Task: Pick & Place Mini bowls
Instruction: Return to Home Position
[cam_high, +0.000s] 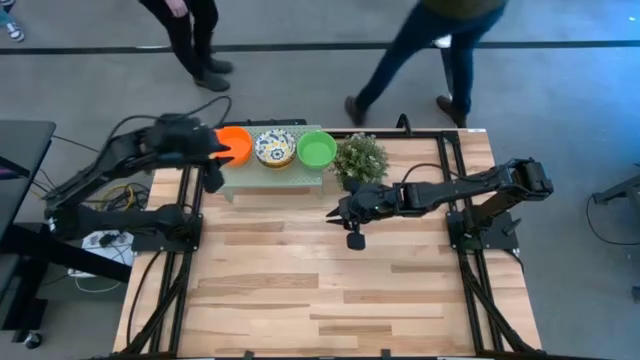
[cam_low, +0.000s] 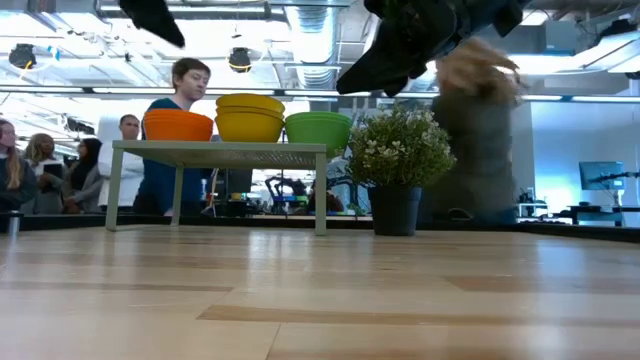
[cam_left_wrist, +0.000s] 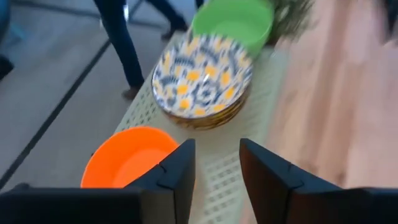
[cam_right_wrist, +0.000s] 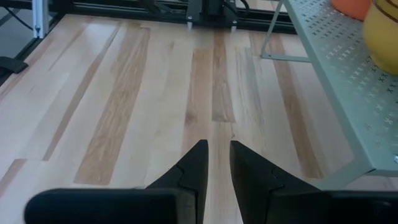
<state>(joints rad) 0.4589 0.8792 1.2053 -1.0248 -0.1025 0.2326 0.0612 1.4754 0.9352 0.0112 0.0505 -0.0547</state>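
Three stacks of mini bowls stand in a row on a small pale-green perforated shelf at the table's far edge: red-orange, cream floral and green. In the low view the stacks are orange, yellow-sided and green. My left gripper is open and hovers above the shelf beside the orange bowl, touching nothing. The floral bowl and green bowl lie beyond it. My right gripper hangs over bare table near the shelf's leg, its fingers a narrow gap apart.
A small bushy potted plant stands on the table right of the shelf, close to my right arm. The wooden table stretches toward the near edge. People walk on the floor beyond the far edge, and others stand in the room behind.
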